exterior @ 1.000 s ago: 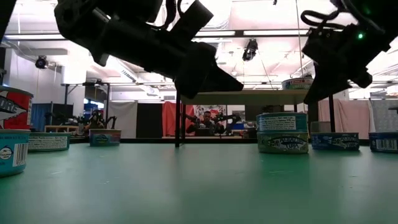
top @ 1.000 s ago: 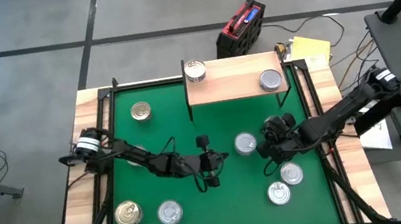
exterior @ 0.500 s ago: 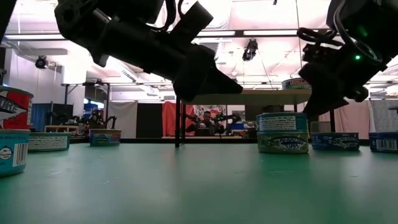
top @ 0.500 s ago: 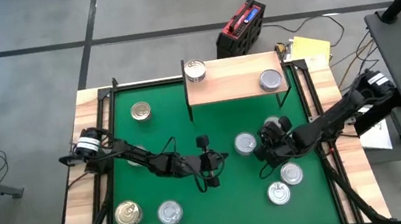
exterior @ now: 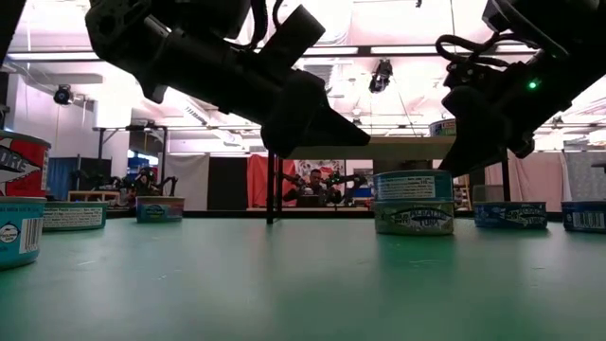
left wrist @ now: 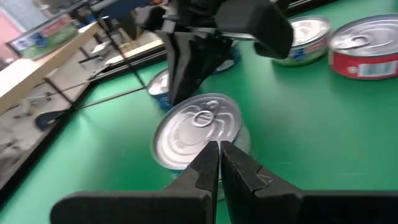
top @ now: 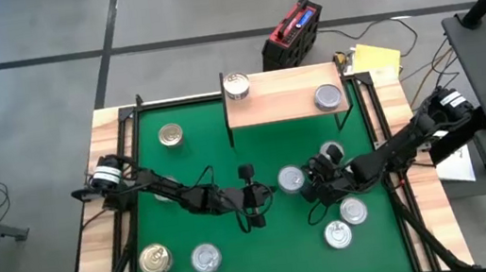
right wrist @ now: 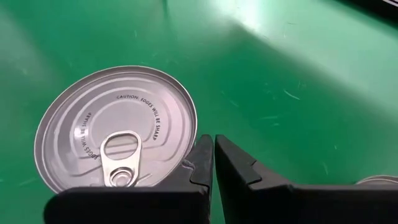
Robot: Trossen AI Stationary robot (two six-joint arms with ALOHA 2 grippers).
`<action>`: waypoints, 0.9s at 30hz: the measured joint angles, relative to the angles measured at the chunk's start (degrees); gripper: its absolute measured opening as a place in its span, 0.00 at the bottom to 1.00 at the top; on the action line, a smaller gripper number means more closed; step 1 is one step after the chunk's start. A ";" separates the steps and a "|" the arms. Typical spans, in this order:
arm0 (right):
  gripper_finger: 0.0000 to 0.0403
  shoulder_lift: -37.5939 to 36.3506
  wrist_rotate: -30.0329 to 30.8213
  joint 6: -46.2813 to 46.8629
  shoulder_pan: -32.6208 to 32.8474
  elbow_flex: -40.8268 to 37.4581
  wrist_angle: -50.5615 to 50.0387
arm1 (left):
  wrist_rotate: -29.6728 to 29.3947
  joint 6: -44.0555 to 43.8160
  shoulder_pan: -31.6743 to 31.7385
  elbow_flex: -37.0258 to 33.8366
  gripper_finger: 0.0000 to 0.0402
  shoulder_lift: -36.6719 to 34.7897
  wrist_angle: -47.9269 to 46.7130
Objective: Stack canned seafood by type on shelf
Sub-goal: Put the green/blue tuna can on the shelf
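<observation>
From the high view we've got the silver-topped tin (top: 291,181) sitting mid-mat, below the light-wood shelf (top: 282,95), with the right gripper (top: 310,188) right up against its side and the left gripper (top: 255,212) a bit farther off on the other side. So the right arm is the nearer one. The tin is round and flat, so there's no long axis to line up with. Two tins already sit on the shelf, one at each end, and several more are scattered on the green mat (top: 228,162).

Low view: the tin (exterior: 413,201) stands upright on another tin, both arms hanging above it. We can't tell contact from here.

Left wrist view: jaws clenched, empty, tips pointing at the tin (left wrist: 199,132), which lies just ahead. The other arm looms right behind it.

Right wrist view: jaws clenched too, nothing between them, tips touching or nearly touching the rim of the tin (right wrist: 118,134). It looks like nudging, not gripping. The tin's label is hidden here, so we can't call its type.
</observation>
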 joint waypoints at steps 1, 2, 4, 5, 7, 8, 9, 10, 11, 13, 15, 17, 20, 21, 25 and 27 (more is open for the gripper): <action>0.02 -0.10 0.00 0.01 0.00 0.00 0.00 | 1.71 -0.23 0.29 0.00 0.00 0.01 0.06; 0.02 -0.11 0.01 0.02 0.00 0.02 0.00 | 3.58 -0.54 0.63 0.00 0.00 0.03 0.55; 0.02 -0.11 -0.01 0.02 0.00 0.02 -0.02 | 5.28 -1.69 1.33 0.00 0.00 0.50 2.79; 0.02 -0.11 0.01 0.00 0.00 0.02 0.00 | 5.23 -2.04 1.69 0.00 0.00 0.74 3.86; 0.02 -0.11 -0.01 0.04 0.01 0.04 -0.04 | 4.85 -2.10 2.56 0.00 0.00 1.64 5.72; 0.02 -0.11 -0.01 0.04 0.00 0.04 -0.04 | 4.84 -2.12 2.95 0.00 0.00 2.29 7.13; 0.02 -0.11 0.00 0.03 0.00 0.04 -0.03 | 4.82 -2.16 3.32 0.00 0.00 2.96 8.25; 0.02 -0.11 0.01 0.04 0.00 0.04 -0.04 | 4.80 -2.44 3.64 0.00 0.00 3.70 9.70; 0.02 -0.11 0.00 0.05 0.00 0.04 -0.04 | 4.69 -2.80 3.90 0.04 0.00 4.46 10.76; 0.02 -0.11 -0.01 0.02 0.02 0.04 -0.04 | 4.71 -3.48 4.28 1.03 0.00 6.07 10.63; 0.02 -0.11 -0.01 0.05 0.00 0.04 -0.04 | 4.70 -3.58 4.39 2.75 0.00 7.89 10.06; 0.02 -0.11 -0.01 0.04 0.00 0.04 -0.07 | 4.66 -2.97 4.38 5.01 0.00 9.61 8.93; 0.02 -0.11 -0.01 0.12 0.01 0.04 -0.07 | 4.41 -2.57 4.35 7.82 0.00 11.07 5.51; 0.02 -0.11 -0.01 0.15 0.00 0.02 -0.09 | 4.35 -2.61 4.33 8.32 0.00 11.27 4.65; 0.02 -0.11 -0.47 0.17 0.00 0.02 -0.33 | 2.95 -2.74 4.28 9.01 0.00 11.37 3.29; 0.02 -0.11 -0.61 0.17 0.00 0.02 -0.33 | 2.77 -2.89 4.28 9.01 0.00 11.37 3.17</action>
